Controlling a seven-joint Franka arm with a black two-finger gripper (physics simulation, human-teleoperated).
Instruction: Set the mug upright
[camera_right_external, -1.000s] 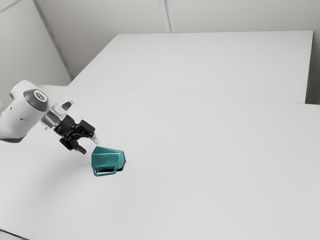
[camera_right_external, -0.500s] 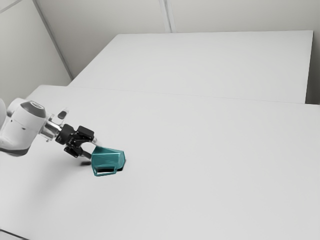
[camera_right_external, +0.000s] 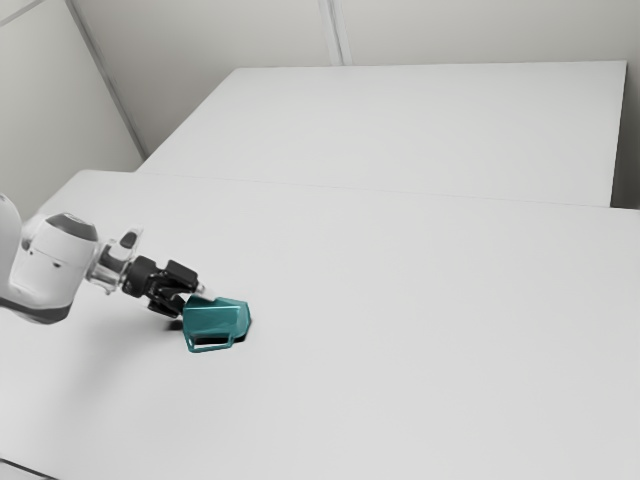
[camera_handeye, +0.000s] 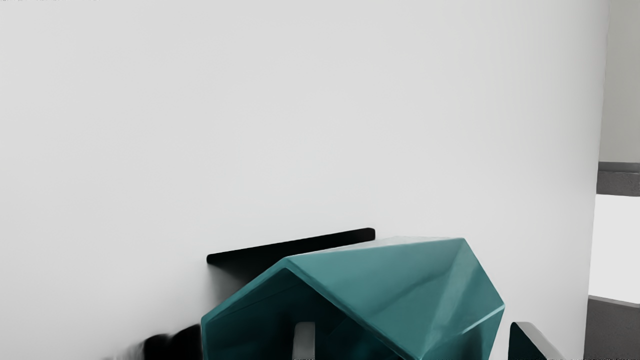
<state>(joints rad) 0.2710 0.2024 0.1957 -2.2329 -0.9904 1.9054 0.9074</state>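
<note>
At the exterior view's left, my gripper (camera_right_external: 195, 301) is at the open end of the teal mug (camera_right_external: 216, 317). The mug lies on its side on the white table (camera_right_external: 400, 330), its mouth toward the gripper and its handle on the side nearer the camera. In the wrist view the gripper (camera_handeye: 416, 341) stands open around one wall of the faceted mug (camera_handeye: 395, 285). One fingertip (camera_handeye: 304, 340) shows within the mug's mouth, the other fingertip (camera_handeye: 535, 345) beyond the outer wall, with a gap beside it.
The table's edge (camera_handeye: 597, 175) runs along one side of the wrist view. A second white surface (camera_right_external: 420, 125) stands behind the table in the exterior view. A dark cable (camera_right_external: 28, 469) crosses the near corner at the exterior view's left.
My hand has come lower and toward the exterior view's right, up to the mug, bringing one finger into its mouth. The mug lies where it was.
</note>
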